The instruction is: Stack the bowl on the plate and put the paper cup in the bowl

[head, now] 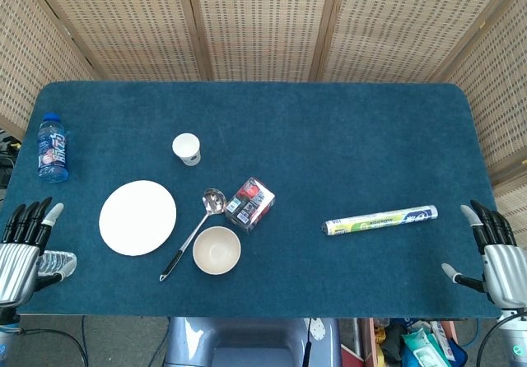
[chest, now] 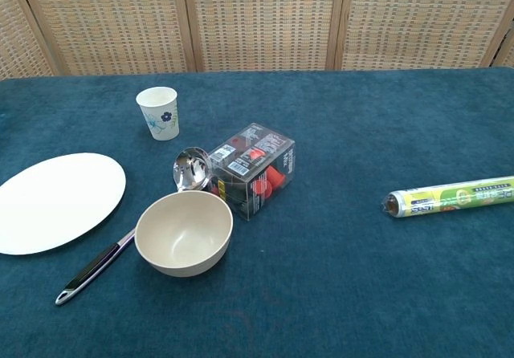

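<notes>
A cream bowl (head: 216, 250) (chest: 184, 233) stands empty near the table's front edge. Left of it lies a bare white plate (head: 137, 217) (chest: 58, 201). Behind both, a white paper cup (head: 187, 149) (chest: 158, 112) with a blue flower stands upright. In the head view my left hand (head: 27, 248) hangs at the front left corner and my right hand (head: 492, 254) at the front right corner, both with fingers spread and nothing in them. Each is far from the bowl, plate and cup. Neither hand shows in the chest view.
A steel ladle (head: 194, 231) (chest: 132, 231) lies between plate and bowl. A clear box (head: 249, 203) (chest: 251, 168) of red items stands just behind the bowl. A foil roll (head: 380, 220) (chest: 450, 197) lies to the right. A blue-capped water bottle (head: 53, 146) lies at the far left.
</notes>
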